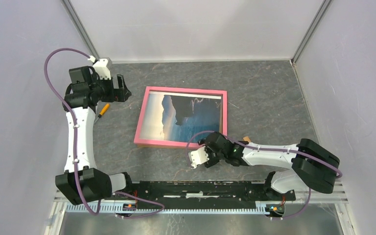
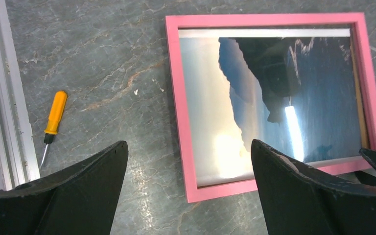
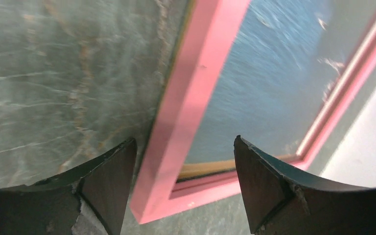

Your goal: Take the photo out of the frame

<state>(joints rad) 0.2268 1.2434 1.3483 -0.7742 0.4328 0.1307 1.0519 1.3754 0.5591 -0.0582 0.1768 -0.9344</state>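
Two grippers are in view, and both stand open with nothing between their fingers. The right gripper (image 1: pixel 209 143) sits low over the middle of the bench, a little toward the near edge. In the right wrist view, the right gripper (image 3: pixel 185 142) has its jaws spread wide across the near right corner of the frame (image 3: pixel 186 98). One finger is outside the pink rim over bare stone and the other is inside it over the glass. Whether either fingertip touches the rim cannot be told.

The left gripper (image 1: pixel 121 89) hangs toward the far left corner of the bench, its jaws just as wide apart and clear of everything. In the left wrist view, the left gripper (image 2: pixel 188 147) looks down at the left end of the frame (image 2: pixel 174 98).

Lying flat and face up around the middle of the bench, the frame (image 1: pixel 186 90) is turned slightly askew to the bench edges. The photo (image 1: pixel 186 117) is still inside it, its sea and dark cliffs showing under glare. A thin brown strip shows between the photo (image 2: pixel 274 88) and the rim on one side, and the photo (image 3: pixel 254 73) reads as blurred blue water.

An orange-handled screwdriver (image 1: pixel 104 108) lies on the grey marbled table (image 1: pixel 254 98) close to the left edge, apart from the frame. The screwdriver (image 2: pixel 56 113) rests beside a metal rail.
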